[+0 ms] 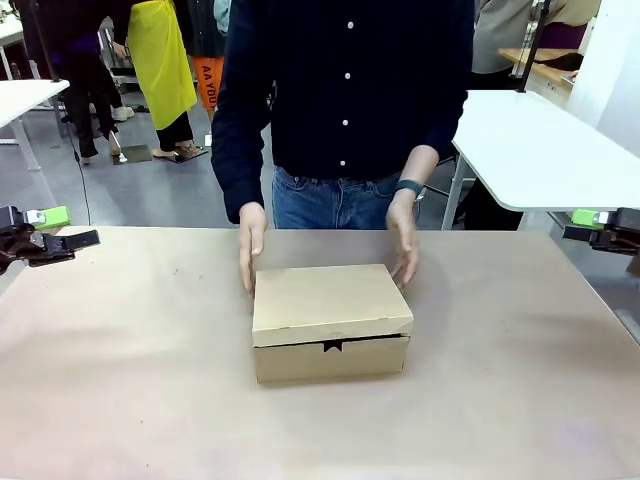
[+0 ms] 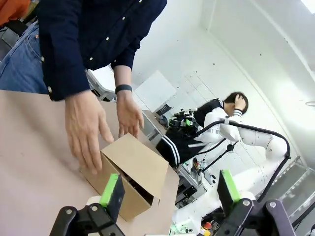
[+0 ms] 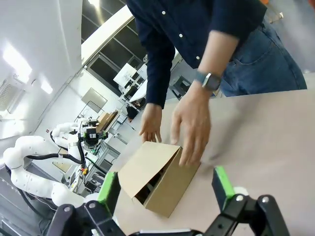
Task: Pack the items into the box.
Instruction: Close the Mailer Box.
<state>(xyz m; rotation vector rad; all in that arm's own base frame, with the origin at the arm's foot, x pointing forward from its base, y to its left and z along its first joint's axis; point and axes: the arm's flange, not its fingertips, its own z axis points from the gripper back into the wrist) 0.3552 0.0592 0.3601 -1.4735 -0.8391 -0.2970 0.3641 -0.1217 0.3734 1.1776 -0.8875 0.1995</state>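
Note:
The box (image 1: 330, 320) sits at the middle of the table with its lid down. In the wrist views the box (image 2: 133, 169) (image 3: 157, 179) shows a dark gap under the lid's front edge. A person's hands (image 1: 251, 245) (image 1: 404, 240) rest against its two far corners. The items are hidden. My left gripper (image 1: 60, 228) hovers open at the table's far left edge, well away from the box, and nothing sits between its green pads (image 2: 110, 189). At the far right edge my right gripper (image 1: 590, 226) (image 3: 165, 187) is likewise open with nothing in it.
The brown table top (image 1: 120, 380) lies bare around the box. The person stands at the far side, leaning over it. White tables (image 1: 540, 150) (image 1: 25, 95) stand behind, with other people farther off.

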